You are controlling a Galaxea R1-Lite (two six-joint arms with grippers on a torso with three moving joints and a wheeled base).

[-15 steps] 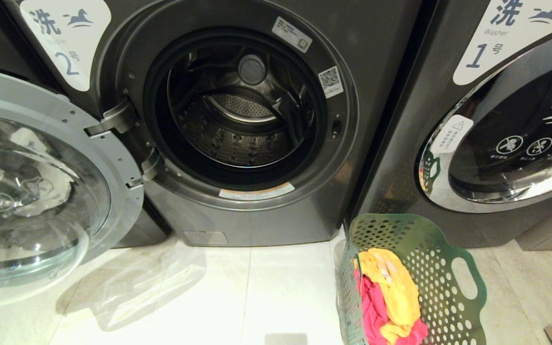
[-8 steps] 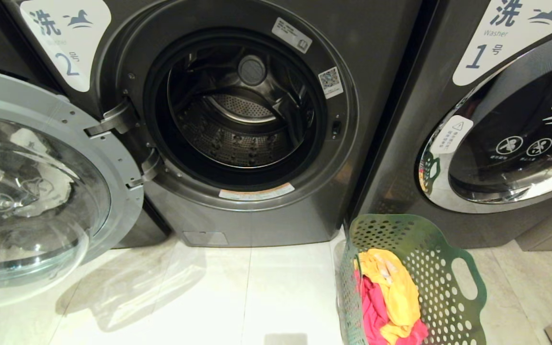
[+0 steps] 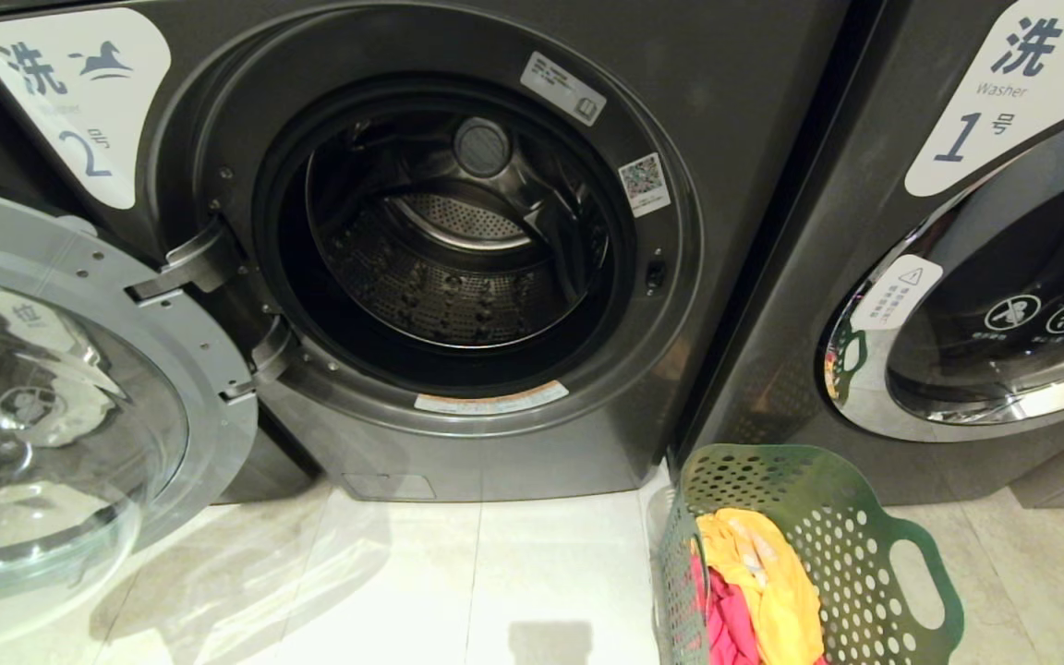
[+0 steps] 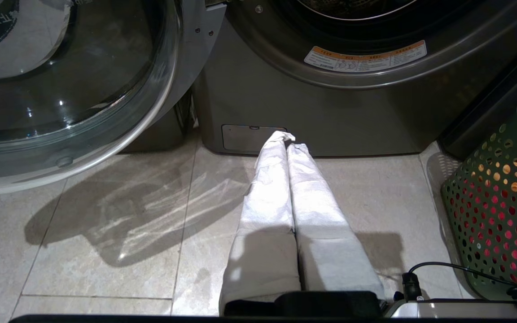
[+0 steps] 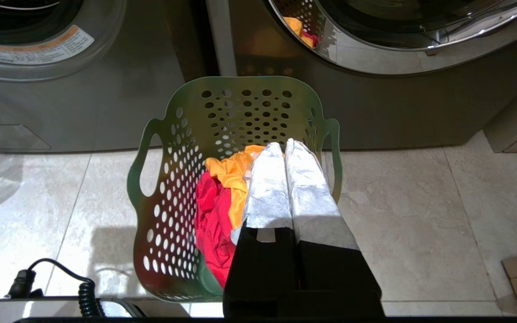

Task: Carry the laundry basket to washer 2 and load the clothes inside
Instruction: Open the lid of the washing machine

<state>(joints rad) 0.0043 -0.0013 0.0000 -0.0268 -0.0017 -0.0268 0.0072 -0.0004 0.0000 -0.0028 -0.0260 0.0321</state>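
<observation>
On the tiled floor, washer 2 is standing with its round glass door swung fully open to the washer's left, exposing the perforated steel drum, which is showing no clothing. Beside washer 2, on its right, the like machine labelled 1 is standing with its door closed.

Near the lower right corner of washer 2, the laundry basket is sitting upright on the floor, in front of the gap between the two machines, with one oval handle facing away from washer 2. Inside it, the clothes are lying bunched: a yellow garment is resting over a pink-red garment.

Before the base panel of washer 2, the left gripper is hanging above the floor with its wrapped fingers pressed together and grasping nothing. To the right of washer 2, the right gripper is hanging over the basket, likewise clenched and empty.
</observation>
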